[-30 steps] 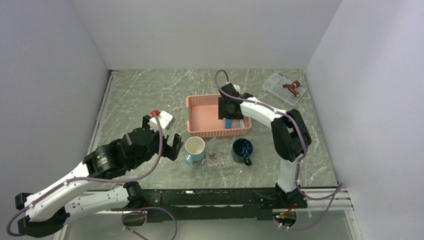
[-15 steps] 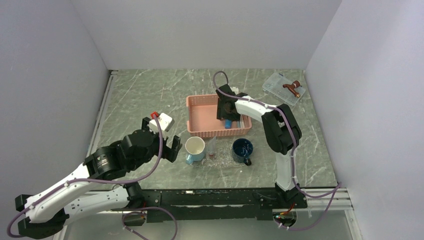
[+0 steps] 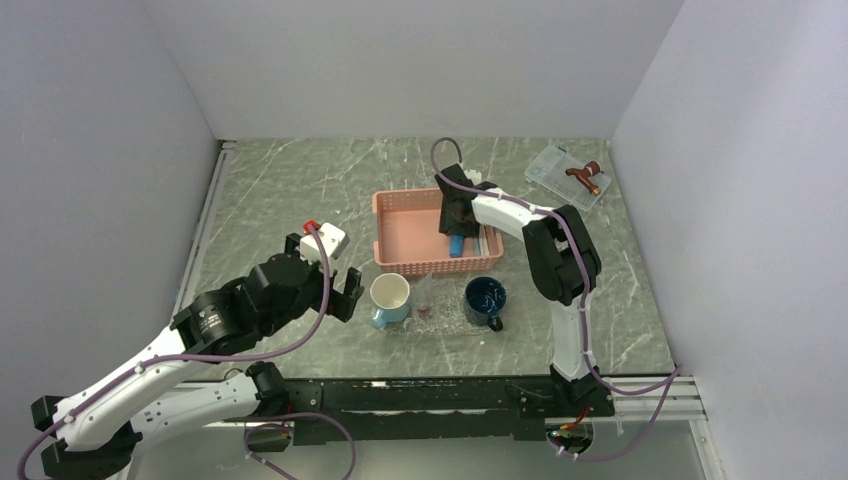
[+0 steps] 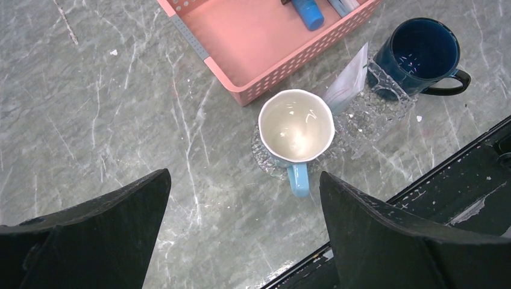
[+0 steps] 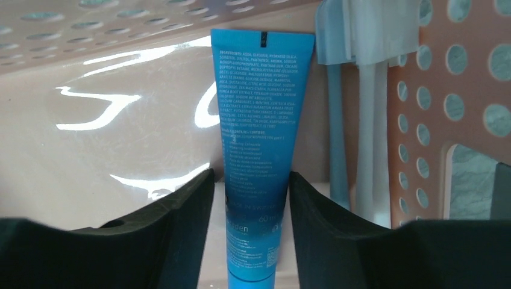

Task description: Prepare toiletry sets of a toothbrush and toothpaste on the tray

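2 arms share 1 grey counter (image 3: 280,200), and most of the risk lies with the right one. At the centre lies the pink basket (image 3: 405,235). The right gripper (image 5: 252,180) sits inside it at its 3 o'clock side, fingers parted, 1 on each flank of the toothpaste (image 5: 259,114), which lies flat on the basket floor. A sliver of floor shows beside the tube, so I judge it not yet pinched.

The tray (image 3: 445,320) lies at 6 o'clock of the basket. It is crowded by a white mug (image 3: 390,295) and a dark blue mug (image 3: 485,300), with a pale flat packet (image 4: 349,78) leaning between them. The left gripper (image 4: 242,176) hangs spread and empty at 9 o'clock of the white mug.

Likely trouble:
- The tube looks slick and soft, so a squeeze could let it slip or pivot on the lift.
- The toothbrush (image 5: 369,120) lies just beside the tube at 3 o'clock, against the basket wall. A finger closing off-centre could snag it or drag it along.
- A low carry to the tray could clip the basket rim or the dark blue mug.
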You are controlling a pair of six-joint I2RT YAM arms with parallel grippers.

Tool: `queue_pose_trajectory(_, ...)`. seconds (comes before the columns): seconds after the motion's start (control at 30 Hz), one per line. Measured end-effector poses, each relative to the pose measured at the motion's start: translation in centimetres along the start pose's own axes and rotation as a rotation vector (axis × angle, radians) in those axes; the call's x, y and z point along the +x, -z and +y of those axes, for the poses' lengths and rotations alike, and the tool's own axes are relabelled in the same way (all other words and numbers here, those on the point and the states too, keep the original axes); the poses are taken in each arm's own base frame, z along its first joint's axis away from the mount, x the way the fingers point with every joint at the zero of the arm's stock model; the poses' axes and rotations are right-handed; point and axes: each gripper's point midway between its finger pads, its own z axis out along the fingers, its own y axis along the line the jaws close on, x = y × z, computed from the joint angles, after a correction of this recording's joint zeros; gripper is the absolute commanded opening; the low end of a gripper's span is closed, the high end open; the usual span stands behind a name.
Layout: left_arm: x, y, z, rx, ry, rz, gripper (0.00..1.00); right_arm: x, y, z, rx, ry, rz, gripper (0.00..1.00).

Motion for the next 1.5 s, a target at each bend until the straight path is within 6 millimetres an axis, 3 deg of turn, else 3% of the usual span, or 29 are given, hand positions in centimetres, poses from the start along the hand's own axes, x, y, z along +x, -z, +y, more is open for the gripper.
queue_pose_trajectory(0.4, 0.0, -0.1, 0.3, -0.008, 0.009, 0.001, 0.99, -0.3, 0.2, -0.2, -0.015, -0.009, -0.021, 0.28)
queue_pose_trajectory(0.63, 0.0, -0.1, 0.3, -0.010, 0.012, 0.002, 0.99, -0.9, 3.1, -0.3, -0.076, -0.028, -0.079, 0.26)
queue_pose_trajectory(0.93, -0.1, -0.1, -0.3, 0.025, 0.018, 0.000, 0.99, -4.7, 10.8, 0.5, -0.245, -0.091, -0.283, 0.26)
queue_pose_trajectory(1.13, -0.5, 0.1, -1.8, 0.116, 0.030, -0.028, 0.99, -5.7, 17.6, 1.4, -0.437, -0.110, -0.420, 0.26)
queue_pose_trajectory(1.3, -1.3, 0.4, -3.8, 0.230, 0.066, -0.077, 0.99, -5.4, 24.0, 2.6, -0.664, -0.099, -0.527, 0.27)
queue_pose_trajectory(1.5, -1.1, 0.1, -7.5, 0.418, 0.149, -0.109, 0.99, -2.3, 30.2, 4.0, -0.912, -0.056, -0.586, 0.28)
